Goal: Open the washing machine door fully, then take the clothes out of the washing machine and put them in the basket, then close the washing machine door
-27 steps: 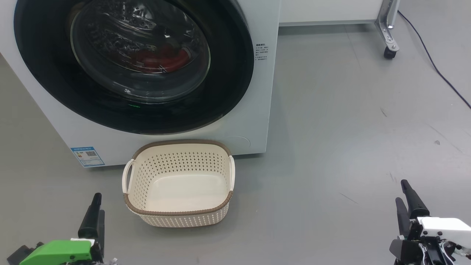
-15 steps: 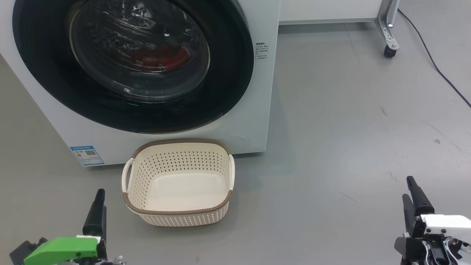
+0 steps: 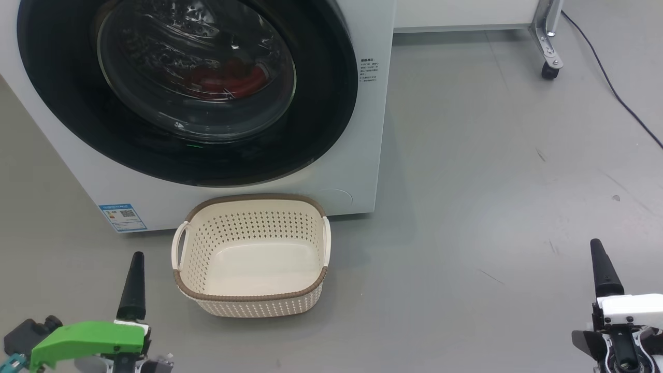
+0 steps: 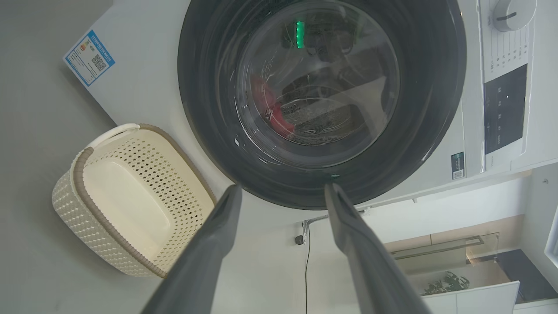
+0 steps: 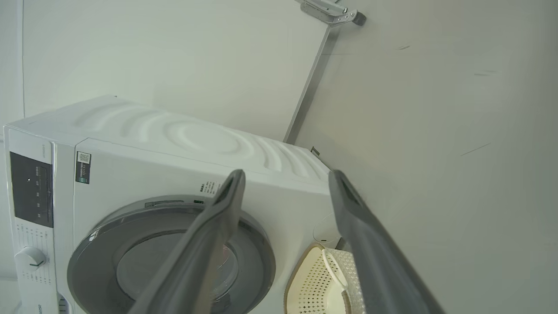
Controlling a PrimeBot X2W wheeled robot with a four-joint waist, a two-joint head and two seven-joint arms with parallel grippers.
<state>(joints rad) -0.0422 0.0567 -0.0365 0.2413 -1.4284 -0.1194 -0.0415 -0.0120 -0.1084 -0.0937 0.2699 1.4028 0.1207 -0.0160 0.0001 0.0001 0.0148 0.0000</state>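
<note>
- Left gripper (image 3: 137, 261): well above the floor (image 3: 466, 207), just beside the basket (image 3: 254, 199) on the basket's left. Against the two earlier head views, its paired dark fingers now overlap into one slim spike, so the wrist has rolled. In the left wrist view the fingers (image 4: 209, 244) stand apart with nothing between them: spread and empty.
- Right gripper (image 3: 596, 247): well apart from the basket, on the basket's right. It has drifted farther from the basket and has rolled in the same way. In the right wrist view its fingers (image 5: 205, 235) are also parted and hold nothing.
- Washing machine door (image 3: 186, 93): directly behind and above the basket, seated flush in the front of the washing machine (image 3: 362, 155), as in the earlier views.
- Clothes (image 3: 228, 80): behind the basket, inside the drum, a red patch seen through the door glass. None lie in the basket.
- Basket: empty, just in front of the machine, not displaced.
- Reading: only the arms have changed. The rolls are judged to be preparation for a reach, and the first step, opening the door, is not yet begun. Which arm will take the door cannot be told.
</note>
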